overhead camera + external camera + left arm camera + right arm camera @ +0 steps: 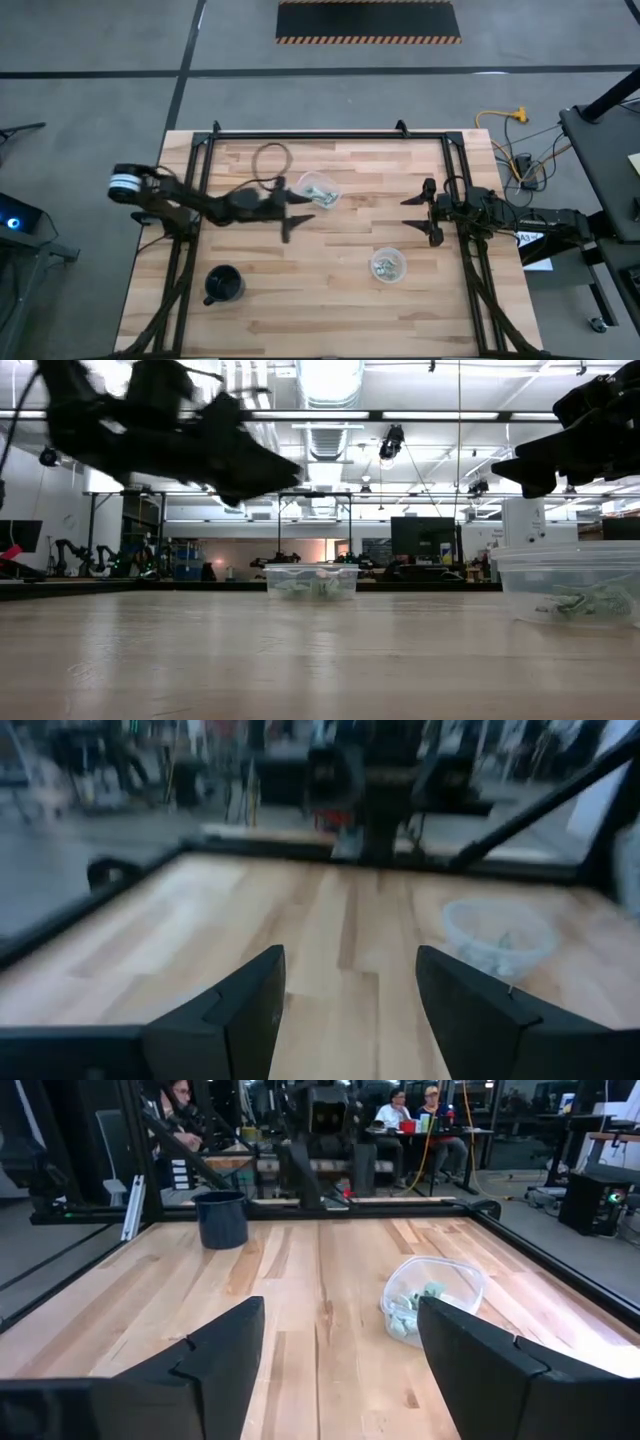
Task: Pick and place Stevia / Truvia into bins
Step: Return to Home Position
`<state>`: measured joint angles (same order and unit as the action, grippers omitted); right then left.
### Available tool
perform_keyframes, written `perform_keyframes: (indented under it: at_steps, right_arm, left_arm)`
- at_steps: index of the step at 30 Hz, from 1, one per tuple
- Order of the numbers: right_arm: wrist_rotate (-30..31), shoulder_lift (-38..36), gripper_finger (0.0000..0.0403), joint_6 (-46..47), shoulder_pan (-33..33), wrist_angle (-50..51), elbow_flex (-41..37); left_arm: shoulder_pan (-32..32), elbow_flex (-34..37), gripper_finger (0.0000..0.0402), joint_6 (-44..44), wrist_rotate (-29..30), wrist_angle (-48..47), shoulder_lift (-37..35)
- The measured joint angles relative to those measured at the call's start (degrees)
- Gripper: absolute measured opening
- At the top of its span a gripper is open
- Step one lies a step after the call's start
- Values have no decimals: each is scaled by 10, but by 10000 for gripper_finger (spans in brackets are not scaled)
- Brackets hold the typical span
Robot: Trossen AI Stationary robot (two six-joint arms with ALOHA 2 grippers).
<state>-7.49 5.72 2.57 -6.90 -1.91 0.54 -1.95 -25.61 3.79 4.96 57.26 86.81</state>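
Pale wooden planks make up the worktop, on which stand 2 small round clear plastic cups. One cup is near the middle of the worktop and the other cup sits closer to the right arm's side. Both hold pale green and white sweetener packets, which lie in small heaps on the cup floors. The left hand hangs in the air just beside the first cup, its 2 dark fingers spread wide with nothing between them. The right hand is raised at the right side of the worktop, its fingers likewise parted and empty. A black mug-like cup stands alone near the left front corner, well apart from both clear cups. In the right wrist view, people sit in the room beyond the worktop.
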Motion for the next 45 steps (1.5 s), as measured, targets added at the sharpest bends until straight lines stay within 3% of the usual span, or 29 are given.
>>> perform_keyframes:
  at_steps: [6,12,27,32,35,40,45]
  right_arm:
    - [0,0,249,0,0,0,0]
    - [0,0,254,0,0,0,0]
    - [0,0,250,0,0,0,0]
    - [0,0,256,0,0,0,0]
    - [0,0,255,0,0,0,0]
    - [0,0,250,0,0,0,0]
    - [0,0,250,0,0,0,0]
  left_arm:
    - [-2,120,209,1,-1,100,-161]
    - [-1,188,209,2,-2,102,-283]
    - [-1,234,209,-11,-4,103,-404]
    - [-1,250,209,-10,-79,97,-465]
    - [-1,251,209,-11,-127,81,-492]
    - [-1,251,209,-10,-133,26,-535]
    - [-1,252,209,-12,-133,-100,-594]
